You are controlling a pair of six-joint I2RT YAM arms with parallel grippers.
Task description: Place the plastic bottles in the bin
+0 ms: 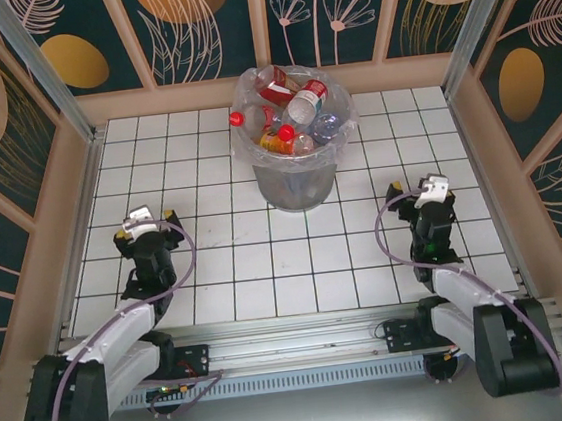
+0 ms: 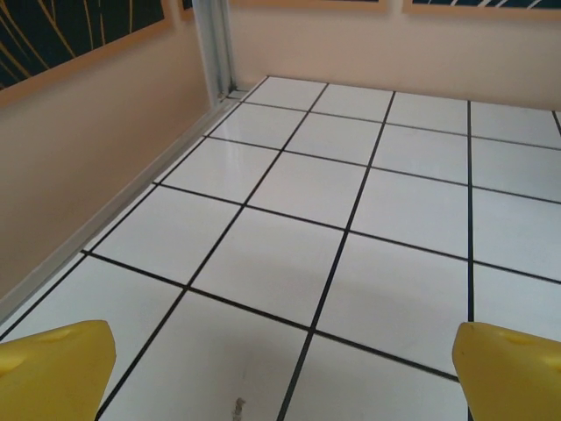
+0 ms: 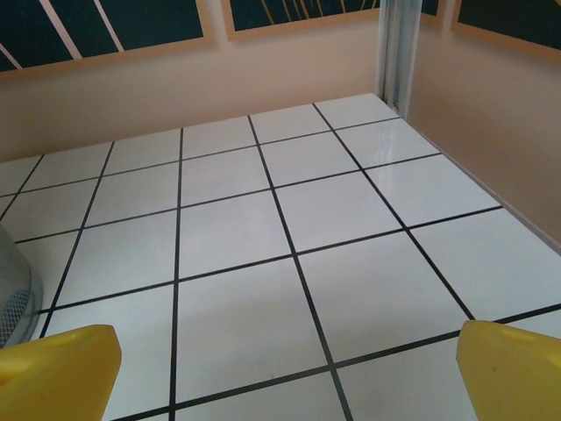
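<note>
**Plastic bottles heaped in the bin, both pincers spread and holding nothing**

Plastic bottles [image 1: 295, 108] fill the bin [image 1: 298, 183] to its rim. Nearest the bases, the left gripper [image 1: 149, 222] sits on the near-left side of the bin, its yellow fingers [image 2: 53, 368] spread wide with nothing between them. The right gripper [image 1: 428, 193], on the near-right side of the bin, is spread just as wide and holds nothing. White tiled table [image 1: 237, 265] lies between them and the bin, whose clear bag [image 1: 243, 139] folds over the rim. Judging by their look, the bottles are light, thin-walled, smooth and easily crushed. The labelled middle would give the safest hold. The task looks finished.
</note>
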